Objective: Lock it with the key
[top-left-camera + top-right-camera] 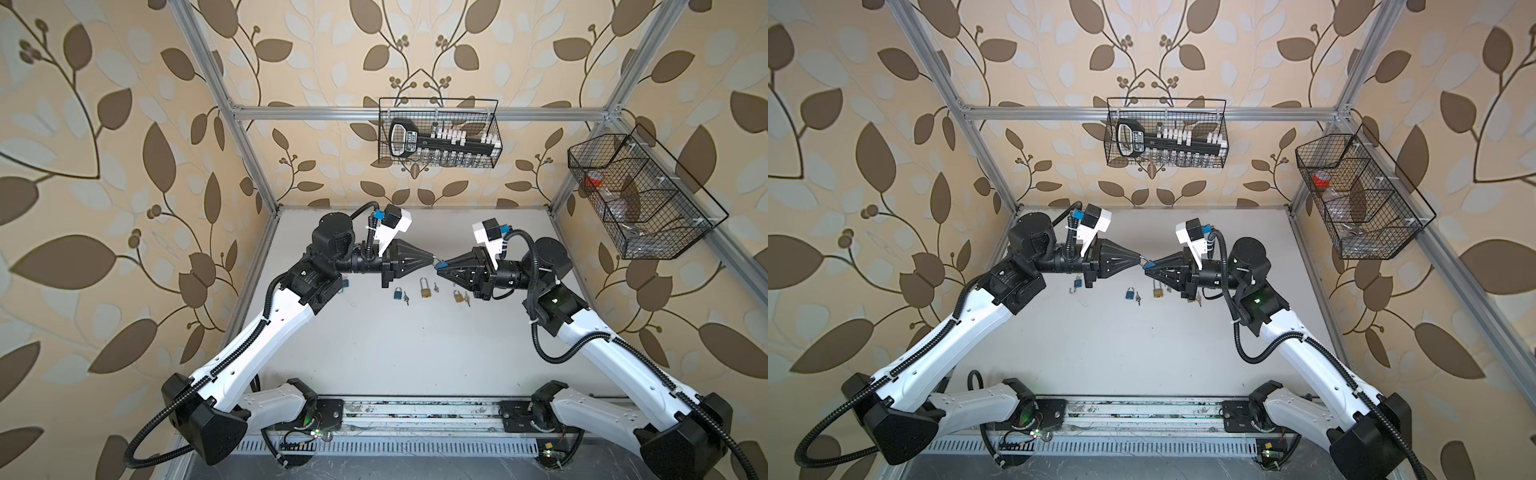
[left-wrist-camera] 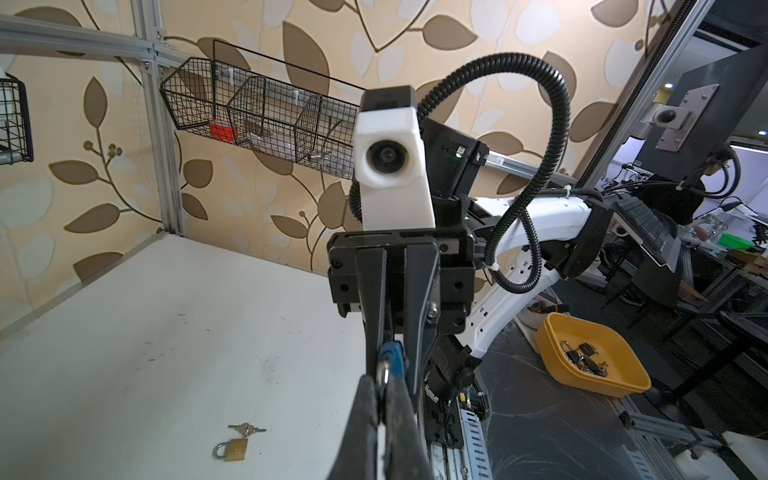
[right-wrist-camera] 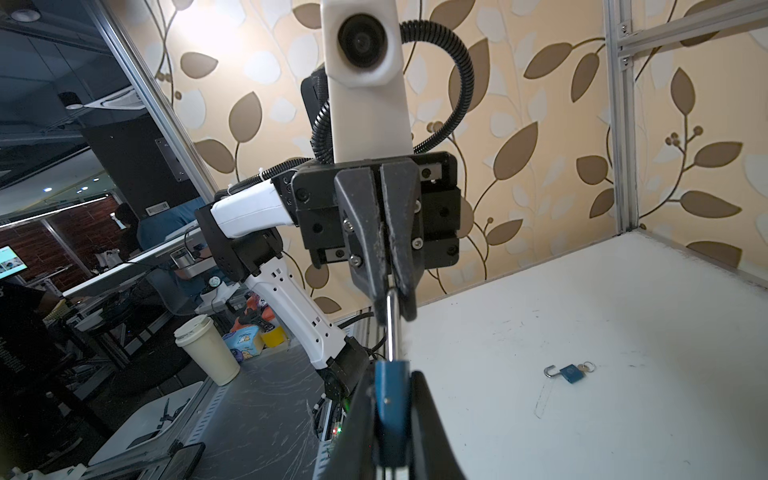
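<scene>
Table point(image 1: 395, 353): white and flat, with both arms reaching in from its near edge.
Left gripper point(image 1: 430, 258): the jaws are pressed almost together, pinching the bend of the shackle. It points toward the right edge.
Right gripper point(image 1: 439, 267): the jaws are narrow, clamped on the flat sides of the blue padlock's body. It points toward the left edge, tip to tip with the other claw.
Blue padlock point(image 3: 390, 401): held in the air above the table's far half, about midway between the left and right edges. Its long axis runs from claw to claw, roughly along the far edge, with the shackle end to the left and the body to the right.
Shackle point(image 3: 391, 328): silver; one straight leg shows between the body and the left fingertips.
Loose padlocks: an open blue padlock point(image 3: 570, 373) lies toward the left edge, and a brass padlock point(image 2: 232, 450) lies below the claws.
Keys point(image 2: 247, 428): lying flat, just beside the brass padlock.
Key in the held lock: cannot tell.
</scene>
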You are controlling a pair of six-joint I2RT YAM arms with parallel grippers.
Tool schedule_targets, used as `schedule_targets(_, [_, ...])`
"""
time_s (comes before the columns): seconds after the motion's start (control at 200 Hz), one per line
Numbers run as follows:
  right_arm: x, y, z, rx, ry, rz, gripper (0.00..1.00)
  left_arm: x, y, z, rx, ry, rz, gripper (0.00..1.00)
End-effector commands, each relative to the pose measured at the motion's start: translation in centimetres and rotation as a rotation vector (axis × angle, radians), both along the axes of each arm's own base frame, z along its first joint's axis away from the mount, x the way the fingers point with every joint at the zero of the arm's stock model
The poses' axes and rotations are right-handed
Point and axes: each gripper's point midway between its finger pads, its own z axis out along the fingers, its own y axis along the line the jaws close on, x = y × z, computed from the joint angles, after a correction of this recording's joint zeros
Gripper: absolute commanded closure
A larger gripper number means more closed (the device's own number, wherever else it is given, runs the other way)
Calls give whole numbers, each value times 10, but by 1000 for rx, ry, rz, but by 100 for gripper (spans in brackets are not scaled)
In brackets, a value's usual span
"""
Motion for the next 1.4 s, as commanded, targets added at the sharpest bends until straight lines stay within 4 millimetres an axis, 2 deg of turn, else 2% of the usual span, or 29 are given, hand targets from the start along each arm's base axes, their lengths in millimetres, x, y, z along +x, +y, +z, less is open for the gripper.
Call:
schedule_targets(0.0, [-2, -10, 27, 72, -94, -45, 100, -9, 4, -2, 0, 26, -47, 100])
schedule_targets(0.25, [-2, -22, 41, 139, -124, -107, 100, -8, 6, -10, 2, 42, -22, 100])
schedule_targets(0.526, [-6, -27, 52, 184, -137, -114, 100, -6, 4, -18, -10, 72, -23, 100])
schedule_targets(0.681, [-6, -23, 48, 171, -118, -85, 100, -7, 5, -16, -15, 69, -20, 100])
schedule_targets(0.786, [-2, -19, 39, 133, -93, -73, 100, -7, 7, -8, -27, 48, 0, 100])
schedule_targets(0.876, [0, -17, 33, 99, -76, -78, 100, -5, 12, 1, -43, 15, 45, 73])
schedule_targets(0.956, [0, -15, 30, 81, -60, -61, 100, -1, 16, 4, -53, -12, 101, 61])
schedule_targets(1.206, [-2, -8, 18, 11, -33, 3, 100, -2, 16, 4, -40, -26, 97, 50])
schedule_targets(1.397, [-3, -6, 17, 3, -27, 18, 100, -8, 10, 2, -30, -8, 9, 50])
